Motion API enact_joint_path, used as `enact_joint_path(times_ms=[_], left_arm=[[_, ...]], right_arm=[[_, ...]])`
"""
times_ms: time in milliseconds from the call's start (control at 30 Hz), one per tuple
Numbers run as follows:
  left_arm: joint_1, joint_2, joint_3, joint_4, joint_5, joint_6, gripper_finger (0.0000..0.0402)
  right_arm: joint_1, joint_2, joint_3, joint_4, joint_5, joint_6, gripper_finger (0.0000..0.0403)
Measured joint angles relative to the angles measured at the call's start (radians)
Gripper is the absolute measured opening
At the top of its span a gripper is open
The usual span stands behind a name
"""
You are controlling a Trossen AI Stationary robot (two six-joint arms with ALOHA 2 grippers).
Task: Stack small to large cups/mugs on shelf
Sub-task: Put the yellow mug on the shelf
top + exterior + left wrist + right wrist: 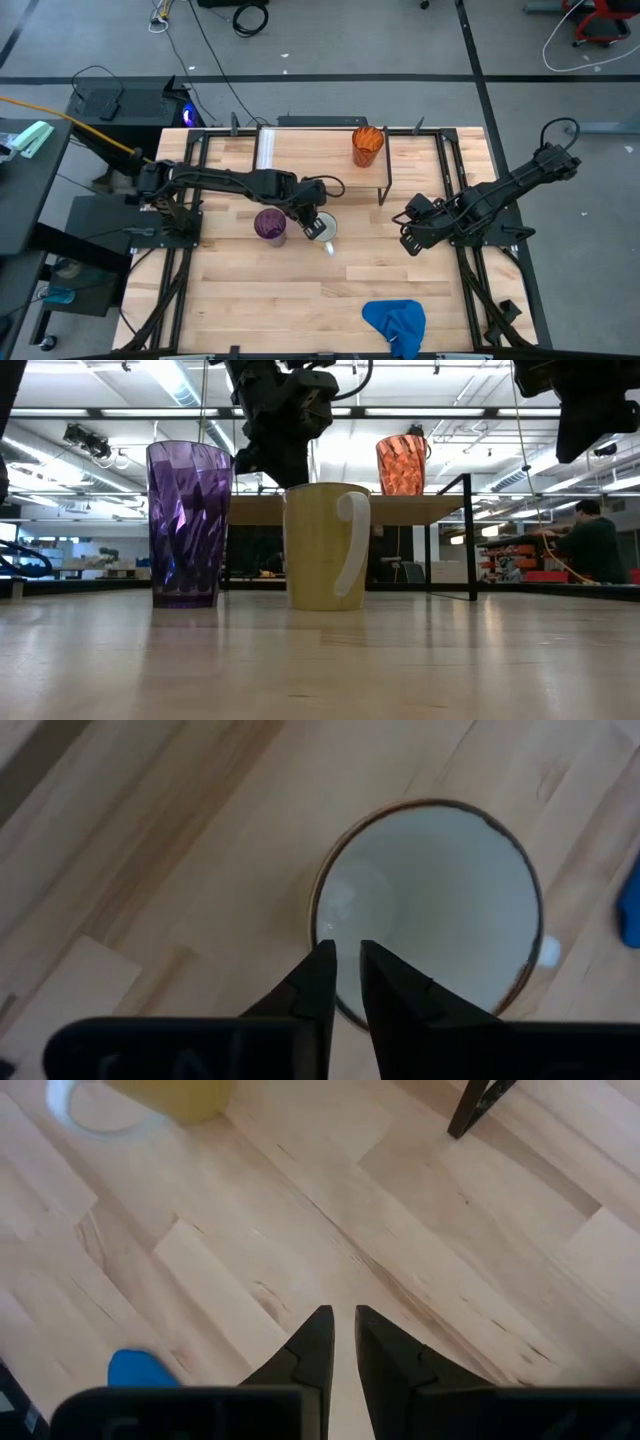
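Your left gripper (345,965) hangs directly over the white mug (430,905), its two dark fingers (318,985) parted by only a narrow slit and set at the mug's near rim; in the left wrist view the tips overlap the rim edge, but you cannot tell from that angle whether they touch it, and the low view shows the gripper (280,460) just above the mug (325,545) with nothing in its grasp. The mug stands upright on the tabletop (300,290), its handle turned away from the purple tumbler (270,224). That tumbler stands upright just beside the mug, on the side toward the left arm's base, apart from it by a small gap seen in the low view (188,525). Farther out from the gripper, toward the back of the table, sits the shelf (320,145), a light-wood board on thin black legs, and the orange cup (367,146) stands upright on its top near the end closest to the right arm. Your right gripper (340,1330) waits well off to the mug's far side, high over bare wood, its fingers likewise nearly together with a thin gap and holding nothing. A blue cloth (395,322) lies crumpled at the table's front edge, well apart from the mug and both grippers.
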Motion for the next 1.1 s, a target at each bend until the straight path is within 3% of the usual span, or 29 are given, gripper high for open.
enact_joint_path(times_ms=[1100], left_arm=[[0.006, -0.009, 0.0, -0.018, -0.014, -0.055, 0.0072]], right_arm=[[0.0, 0.0, 0.0, 0.012, 0.01, -0.007, 0.0052]])
